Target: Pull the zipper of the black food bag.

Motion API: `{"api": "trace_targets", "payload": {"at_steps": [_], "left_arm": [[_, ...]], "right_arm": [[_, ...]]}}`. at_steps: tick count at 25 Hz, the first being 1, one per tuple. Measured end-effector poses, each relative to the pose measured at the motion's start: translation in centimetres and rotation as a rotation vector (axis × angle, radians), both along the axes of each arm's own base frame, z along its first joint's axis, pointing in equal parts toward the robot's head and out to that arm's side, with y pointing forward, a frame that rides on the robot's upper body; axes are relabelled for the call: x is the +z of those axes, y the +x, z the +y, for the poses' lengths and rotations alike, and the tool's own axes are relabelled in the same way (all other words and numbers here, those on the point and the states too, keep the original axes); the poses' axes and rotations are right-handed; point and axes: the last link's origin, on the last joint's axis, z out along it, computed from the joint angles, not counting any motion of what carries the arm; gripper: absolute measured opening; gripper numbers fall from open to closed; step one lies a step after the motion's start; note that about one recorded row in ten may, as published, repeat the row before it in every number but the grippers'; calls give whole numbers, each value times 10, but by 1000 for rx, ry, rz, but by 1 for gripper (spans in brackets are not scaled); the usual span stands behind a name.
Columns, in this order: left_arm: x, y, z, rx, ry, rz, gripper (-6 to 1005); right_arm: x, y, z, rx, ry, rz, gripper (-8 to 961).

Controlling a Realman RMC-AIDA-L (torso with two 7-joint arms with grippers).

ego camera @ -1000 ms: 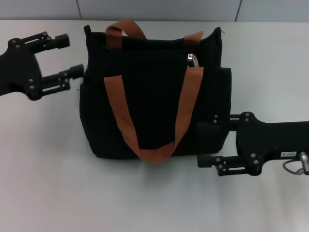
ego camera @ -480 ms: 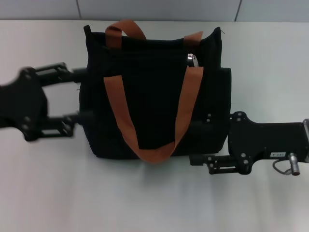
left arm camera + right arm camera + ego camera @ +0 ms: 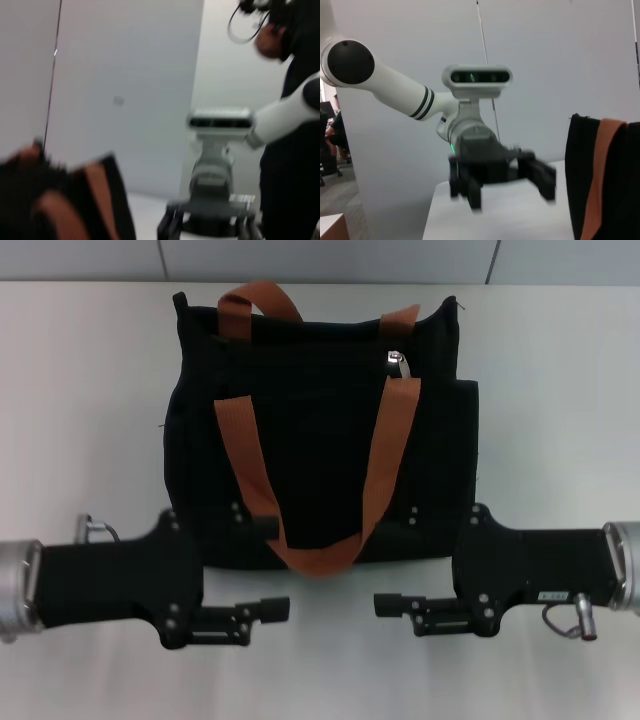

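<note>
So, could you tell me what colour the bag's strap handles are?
Brown-orange; the strap handles on the black food bag show best in the head view.

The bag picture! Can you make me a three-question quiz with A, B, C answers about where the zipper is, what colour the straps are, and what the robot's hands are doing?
1. Where is the zipper?
A. On the table
B. Near the top edge of the black food bag, toward the robot's right
C. In a gripper

2. What colour are the straps?
A. Brown-orange
B. Blue
C. White

3. What are the left gripper and right gripper doing?
A. Both open, holding nothing
B. Both pinching the straps
C. One holds the zipper

Answers:
1. B, the silver tab sits up by the right strap.
2. A, both handles show that colour.
3. A, their fingers are spread at the bag's near edge, facing each other.
</note>
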Motion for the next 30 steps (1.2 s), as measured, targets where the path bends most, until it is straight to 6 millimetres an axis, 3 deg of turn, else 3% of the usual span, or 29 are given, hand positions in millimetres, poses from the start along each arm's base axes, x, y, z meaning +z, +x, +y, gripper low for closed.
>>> {"api": "trace_targets", "payload": {"at_steps": [3, 13, 30], "left_arm": [[-12, -11, -3, 40, -10, 67, 783], [-16, -14, -7, 35, -7, 77, 783], [-18, -15, -10, 38, -24, 81, 783]], "right_arm": [[-7, 5, -7, -6, 9, 1, 785], [-25, 15, -10, -40, 21, -60, 800], [-25, 15, -13, -36, 27, -46, 810]]}}
